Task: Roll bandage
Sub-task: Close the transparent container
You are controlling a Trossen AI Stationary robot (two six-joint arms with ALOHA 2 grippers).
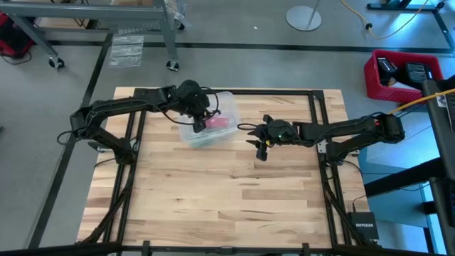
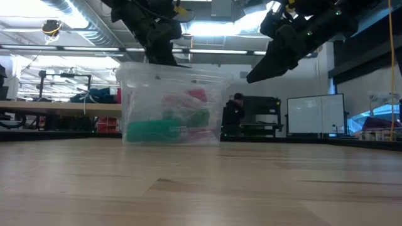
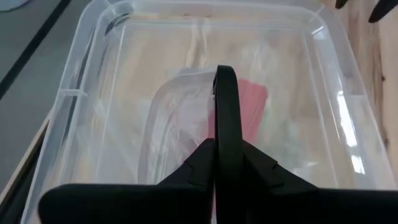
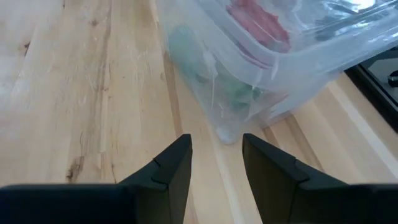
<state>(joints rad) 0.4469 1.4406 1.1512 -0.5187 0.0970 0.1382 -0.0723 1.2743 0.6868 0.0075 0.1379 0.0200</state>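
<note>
Both grippers working at the clear plastic box on the tabletop

The right gripper is hovering just off the clear plastic box at its 3 o'clock side, fingers standing apart, grasping nothing. The left gripper is reaching into the box from 10 o'clock, fingers pressed nearly together over a clear bag. The bandage, red, is lying inside the box

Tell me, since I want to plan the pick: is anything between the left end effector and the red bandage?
Yes. The red soft fabric bandage lies inside the clear plastic box, partly covered by a small clear plastic bag. The left end effector is above the open box, over the bag's edge beside the bandage.
</note>
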